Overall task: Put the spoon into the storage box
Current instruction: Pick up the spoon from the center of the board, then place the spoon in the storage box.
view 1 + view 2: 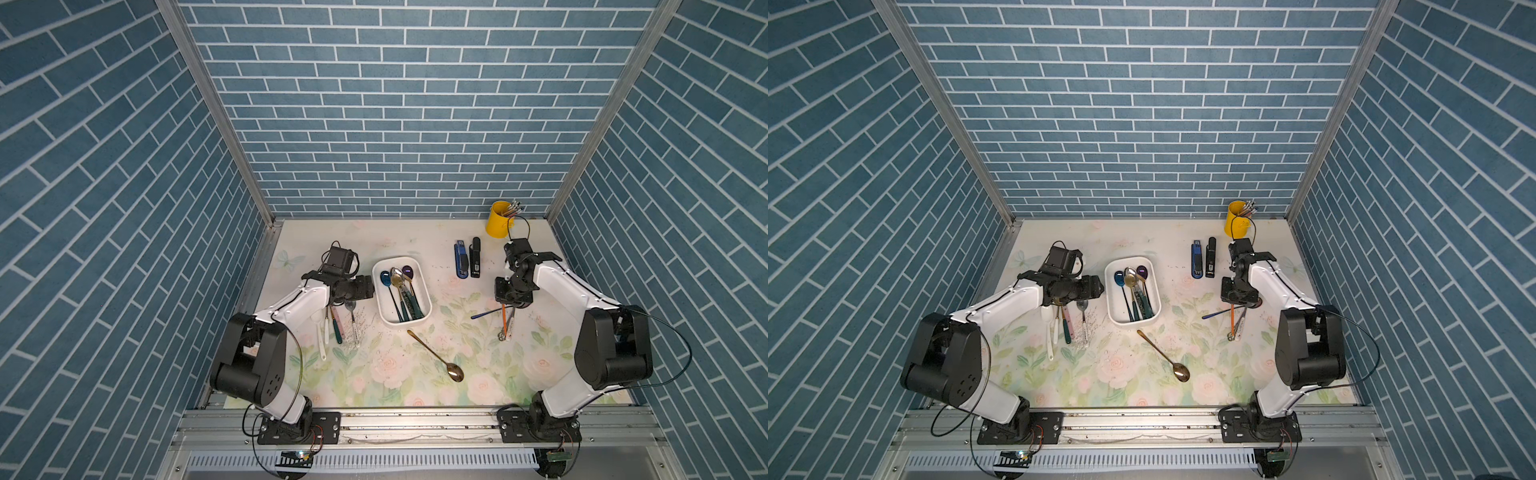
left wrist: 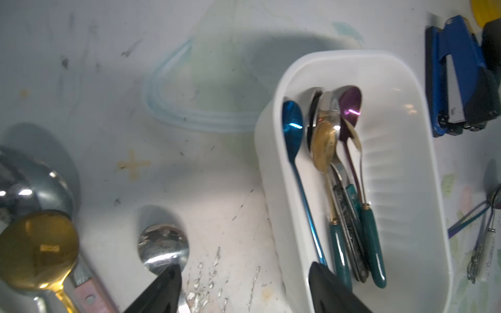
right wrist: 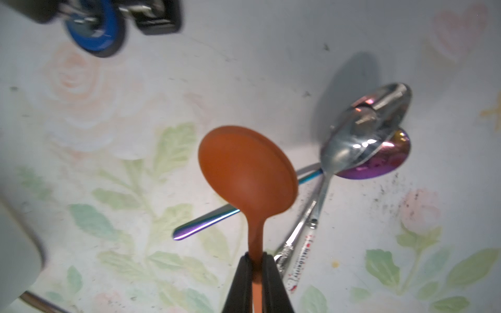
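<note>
1. Where the right gripper (image 3: 256, 257) is shown in its wrist view, the jaws are seen clamped shut on the thin neck of the orange spoon (image 3: 246, 173), whose bowl is held clear above the table (image 1: 390, 374)
2. Three more spoons are counted lying crossed beneath it: one rainbow spoon (image 3: 379, 162) and two silver ones
3. The left gripper (image 2: 244, 267) is held wide open with nothing between its jaws; one finger (image 2: 160, 290) is seen over a silver spoon (image 2: 162, 246), the other over the near end of the storage box (image 2: 401, 189)
4. That box is placed mid-table between the arms, well apart from the orange spoon; at least five spoons are laid in it, the exact count not being clear
5. Five handles are counted in the row of spoons (image 1: 336, 328) beside the left arm, and one gold spoon (image 1: 434, 353) is seen alone nearer the front
6. One blue stapler (image 1: 460, 259) and one black stapler (image 1: 476, 257) are set side by side between the storage box and the right arm, with one yellow cup (image 1: 496, 224) of thin sticks in the far right corner
7. The table is covered with a pale, scuffed print of roses and leaves; it is enclosed by three walls (image 1: 415, 124) of blue brick pattern, and both arms are mounted on a metal rail (image 1: 415, 424) at the front
</note>
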Available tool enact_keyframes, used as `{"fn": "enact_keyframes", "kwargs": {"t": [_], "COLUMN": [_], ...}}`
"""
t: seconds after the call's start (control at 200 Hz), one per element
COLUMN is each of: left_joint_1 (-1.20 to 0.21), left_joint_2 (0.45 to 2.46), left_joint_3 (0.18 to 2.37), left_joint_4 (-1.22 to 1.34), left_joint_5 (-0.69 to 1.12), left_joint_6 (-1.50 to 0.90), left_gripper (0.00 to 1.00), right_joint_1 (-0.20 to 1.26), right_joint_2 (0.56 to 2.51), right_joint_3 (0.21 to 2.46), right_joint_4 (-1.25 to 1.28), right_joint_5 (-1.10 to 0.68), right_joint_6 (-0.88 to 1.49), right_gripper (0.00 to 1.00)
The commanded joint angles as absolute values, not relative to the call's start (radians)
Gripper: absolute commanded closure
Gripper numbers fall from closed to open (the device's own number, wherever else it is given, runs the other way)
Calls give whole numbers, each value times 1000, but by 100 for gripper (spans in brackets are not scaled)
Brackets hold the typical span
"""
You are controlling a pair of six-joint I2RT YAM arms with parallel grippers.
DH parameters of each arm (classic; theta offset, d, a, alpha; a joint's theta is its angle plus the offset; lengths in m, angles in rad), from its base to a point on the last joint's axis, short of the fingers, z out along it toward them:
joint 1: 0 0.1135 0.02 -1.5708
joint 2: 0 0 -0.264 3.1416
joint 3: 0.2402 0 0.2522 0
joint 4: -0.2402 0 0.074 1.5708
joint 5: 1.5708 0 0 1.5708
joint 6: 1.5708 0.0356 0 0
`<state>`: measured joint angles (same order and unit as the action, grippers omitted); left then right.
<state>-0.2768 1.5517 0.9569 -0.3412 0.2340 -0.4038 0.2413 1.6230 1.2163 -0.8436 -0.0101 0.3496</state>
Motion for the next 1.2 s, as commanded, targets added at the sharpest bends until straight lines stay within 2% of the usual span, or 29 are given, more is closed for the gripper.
{"fn": "enact_keyframes", "kwargs": {"t": [0.0, 0.12, 0.285, 0.66, 0.855, 1.195], "left_joint_1": [-232, -216, -200, -188, -189, -189], "left_joint_2": [1523, 1505, 1481, 1438, 1433, 1424], "left_joint_3": [901, 878, 849, 798, 799, 792], "left_joint_4": [-327, -337, -353, -351, -357, -363], "left_joint_5": [263, 256, 255, 244, 242, 242], "left_joint_6": [-442, -440, -436, -451, -452, -455], "left_gripper": [20, 20, 20, 20, 20, 20], "right_joint_1": [320, 430, 553, 696, 716, 752], "right_joint_2": [1623, 1676, 1820, 2186, 2310, 2368], "right_joint_3": [1275, 1359, 1565, 1996, 2070, 2048], "right_joint_4": [-877, -839, -861, -911, -913, -907], "right_joint_5": [-59, -135, -138, -220, -261, -254], "right_joint_6": [432, 479, 485, 471, 474, 462], "right_gripper": [96, 96, 96, 96, 96, 96]}}
